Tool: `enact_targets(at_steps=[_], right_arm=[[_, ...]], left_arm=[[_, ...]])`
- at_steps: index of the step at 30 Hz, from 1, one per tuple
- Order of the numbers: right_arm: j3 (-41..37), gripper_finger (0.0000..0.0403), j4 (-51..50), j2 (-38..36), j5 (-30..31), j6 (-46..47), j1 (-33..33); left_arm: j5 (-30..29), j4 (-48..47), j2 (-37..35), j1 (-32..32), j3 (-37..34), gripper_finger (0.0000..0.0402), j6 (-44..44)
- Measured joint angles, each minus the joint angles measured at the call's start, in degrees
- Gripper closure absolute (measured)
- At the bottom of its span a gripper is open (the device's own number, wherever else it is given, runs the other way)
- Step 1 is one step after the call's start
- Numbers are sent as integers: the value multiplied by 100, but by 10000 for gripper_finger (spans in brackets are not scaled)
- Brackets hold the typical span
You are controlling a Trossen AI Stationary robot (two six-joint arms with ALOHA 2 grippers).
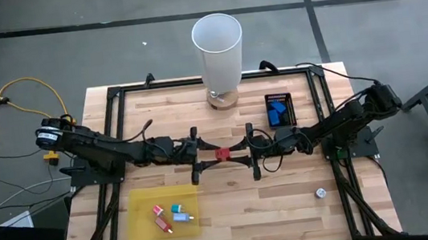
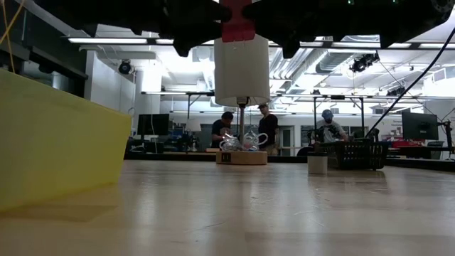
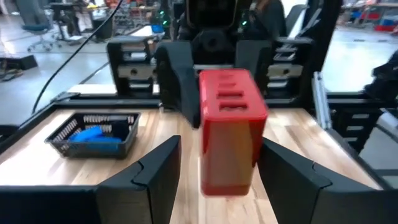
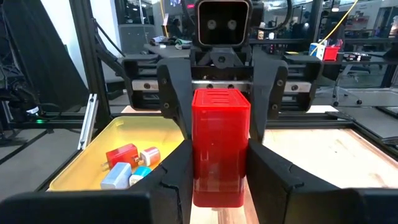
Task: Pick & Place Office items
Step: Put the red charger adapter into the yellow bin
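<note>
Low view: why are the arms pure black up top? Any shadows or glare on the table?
Low view: ceiling lights behind backlight the arms into silhouettes around the red block; the yellow tray throws a soft shadow on the table. High view: even light, no hard glare.

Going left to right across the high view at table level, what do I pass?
Yellow tray with small items → red block held up between the two grippers → black tray with blue pieces → small whitish round piece.
</note>
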Motion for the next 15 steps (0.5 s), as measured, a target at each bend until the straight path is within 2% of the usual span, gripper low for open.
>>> enact_targets(at_steps=[15], right_arm=[[0,293,-2,0,1,-7,0]], left_arm=[[84,132,-2,15,0,203,66]])
